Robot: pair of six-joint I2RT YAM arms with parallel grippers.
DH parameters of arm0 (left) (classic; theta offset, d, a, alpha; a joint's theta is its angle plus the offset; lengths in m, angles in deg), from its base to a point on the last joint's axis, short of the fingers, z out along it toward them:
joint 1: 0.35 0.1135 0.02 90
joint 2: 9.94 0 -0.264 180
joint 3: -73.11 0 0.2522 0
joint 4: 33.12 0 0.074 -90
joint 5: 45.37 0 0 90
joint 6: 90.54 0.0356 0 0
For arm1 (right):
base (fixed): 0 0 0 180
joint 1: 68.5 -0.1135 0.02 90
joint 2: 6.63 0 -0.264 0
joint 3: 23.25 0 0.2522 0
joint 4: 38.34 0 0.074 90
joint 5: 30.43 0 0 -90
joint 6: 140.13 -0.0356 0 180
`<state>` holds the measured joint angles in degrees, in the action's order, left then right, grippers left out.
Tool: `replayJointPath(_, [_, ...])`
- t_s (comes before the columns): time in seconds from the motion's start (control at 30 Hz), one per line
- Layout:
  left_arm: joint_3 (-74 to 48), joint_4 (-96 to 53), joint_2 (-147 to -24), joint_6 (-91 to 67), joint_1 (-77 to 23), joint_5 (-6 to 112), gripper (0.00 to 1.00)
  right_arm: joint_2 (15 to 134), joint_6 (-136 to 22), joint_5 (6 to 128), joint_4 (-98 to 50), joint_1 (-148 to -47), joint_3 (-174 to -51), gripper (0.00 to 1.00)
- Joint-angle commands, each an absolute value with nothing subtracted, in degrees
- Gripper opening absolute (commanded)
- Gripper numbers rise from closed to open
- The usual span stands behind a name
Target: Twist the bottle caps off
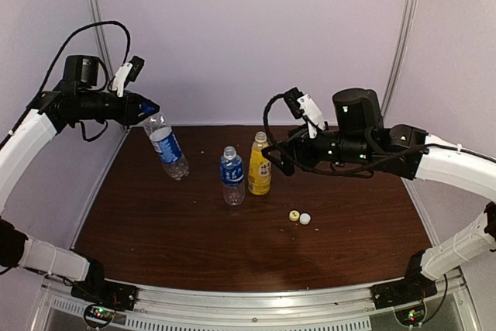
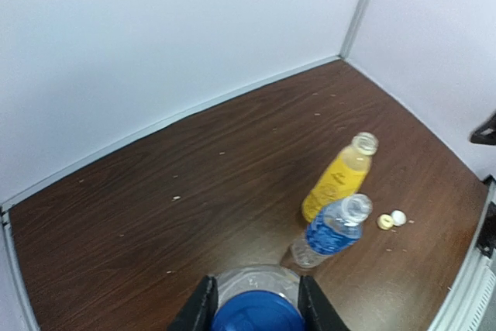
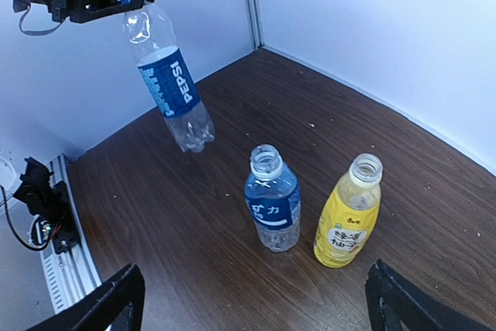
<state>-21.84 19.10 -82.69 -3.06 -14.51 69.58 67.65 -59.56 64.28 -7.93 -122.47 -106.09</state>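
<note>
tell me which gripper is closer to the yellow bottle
Right. The right gripper hangs open just beside the yellow bottle. The left gripper is well off to the left, shut on the blue cap of the taller clear bottle, which hangs in the air.

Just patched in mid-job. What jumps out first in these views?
The left pincer is shut on the blue cap of the tall Pepsi bottle, which hangs tilted at the table's far left. At mid-table the short clear bottle and the yellow bottle stand uncapped side by side. The yellow cap and white cap lie just right of them. The right pincer gapes open beside the yellow bottle.
</note>
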Motion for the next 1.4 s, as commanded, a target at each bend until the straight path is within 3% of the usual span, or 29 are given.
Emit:
replayJointPath(0.0, [-19.2, 19.6, -77.4, -2.7, -19.2, 82.3, 0.20, 68.8, -59.4, 73.7, -9.7, -122.6, -109.8, 1.00])
replayJointPath(0.17, [-18.3, 16.7, -73.4, -7.2, -23.6, 87.7, 0.19, 71.1, -60.2, 82.8, -13.2, -123.2, -111.8, 1.00])
replayJointPath(0.3, [-13.7, 5.1, -71.0, -15.2, -26.5, 91.1, 0.19, 73.4, -60.3, 86.6, -13.8, -124.7, -113.7, 1.00])
replayJointPath(0.83, [-12.5, -15.6, -80.3, -23.0, -40.9, 86.6, 0.18, 77.1, -58.2, 83.2, -10.7, -126.8, -117.1, 1.00])
replayJointPath(1.37, [-8.8, -22.1, -79.9, -25.4, -41.5, 86.3, 0.16, 78.6, -56.3, 81.1, -10.2, -126.8, -115.6, 0.99])
